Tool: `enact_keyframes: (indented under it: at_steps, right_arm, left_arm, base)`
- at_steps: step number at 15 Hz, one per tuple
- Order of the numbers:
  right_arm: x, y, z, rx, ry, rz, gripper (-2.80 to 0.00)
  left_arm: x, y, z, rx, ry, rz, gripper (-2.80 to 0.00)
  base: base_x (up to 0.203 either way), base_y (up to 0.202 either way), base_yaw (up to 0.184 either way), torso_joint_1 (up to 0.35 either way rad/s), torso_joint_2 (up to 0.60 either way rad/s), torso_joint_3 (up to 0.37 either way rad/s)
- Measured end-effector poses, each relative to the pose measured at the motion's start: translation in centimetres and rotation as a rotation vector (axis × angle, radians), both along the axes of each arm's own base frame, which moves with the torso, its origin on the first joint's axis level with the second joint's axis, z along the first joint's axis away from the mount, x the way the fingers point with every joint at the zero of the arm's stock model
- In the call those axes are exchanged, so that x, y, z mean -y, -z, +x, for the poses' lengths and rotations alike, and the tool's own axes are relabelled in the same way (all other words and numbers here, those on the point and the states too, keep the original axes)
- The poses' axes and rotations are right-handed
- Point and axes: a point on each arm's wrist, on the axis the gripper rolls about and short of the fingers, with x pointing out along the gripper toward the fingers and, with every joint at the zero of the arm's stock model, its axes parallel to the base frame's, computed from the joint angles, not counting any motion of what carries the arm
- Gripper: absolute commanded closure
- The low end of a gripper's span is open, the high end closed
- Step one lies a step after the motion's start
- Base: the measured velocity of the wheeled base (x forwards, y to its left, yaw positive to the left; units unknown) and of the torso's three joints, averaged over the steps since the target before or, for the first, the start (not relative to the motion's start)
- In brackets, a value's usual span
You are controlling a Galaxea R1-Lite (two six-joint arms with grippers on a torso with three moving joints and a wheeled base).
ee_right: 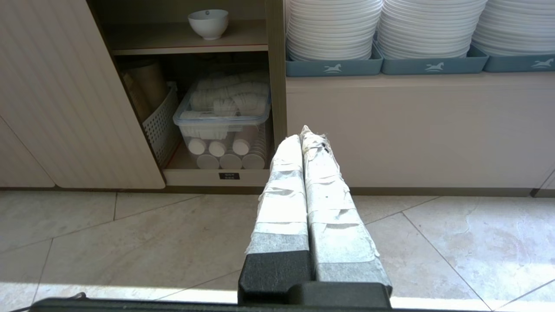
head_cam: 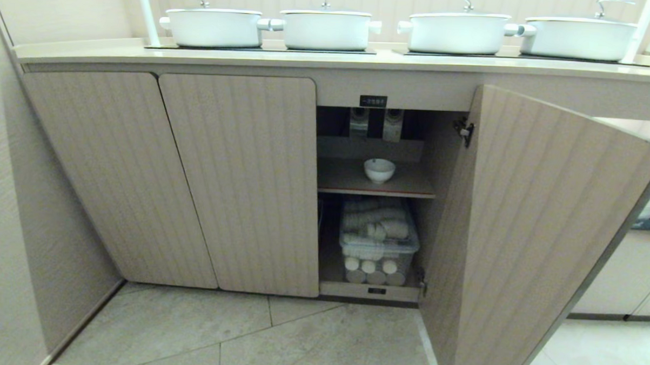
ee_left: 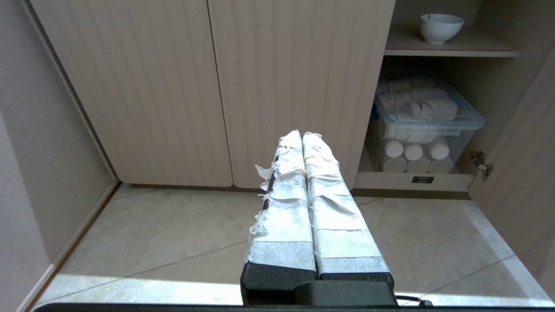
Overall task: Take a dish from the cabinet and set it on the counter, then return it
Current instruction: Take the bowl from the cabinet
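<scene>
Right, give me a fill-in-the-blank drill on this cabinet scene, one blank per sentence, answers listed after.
1. The dish sits on the cabinet's inner ____.
2. The cabinet door nearest the dish stands ____.
3. On the counter stand ____ white lidded pots.
4. Below the dish, a clear plastic ____ holds stacked white cups.

Answers: shelf; open; four; bin
</scene>
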Motion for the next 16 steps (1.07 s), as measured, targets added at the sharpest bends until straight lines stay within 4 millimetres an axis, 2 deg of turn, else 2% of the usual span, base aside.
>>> enact_keyframes:
  at_steps: [16]
  right_arm:
    - [0.00, 0.01, 0.00, -0.001, 0.000, 0.010, 0.00]
  left_arm:
    - [0.00, 0.04, 0.01, -0.001, 0.001, -0.001, 0.00]
  base:
    - [0.000, 0.000, 0.000, 0.000, 0.00, 0.000]
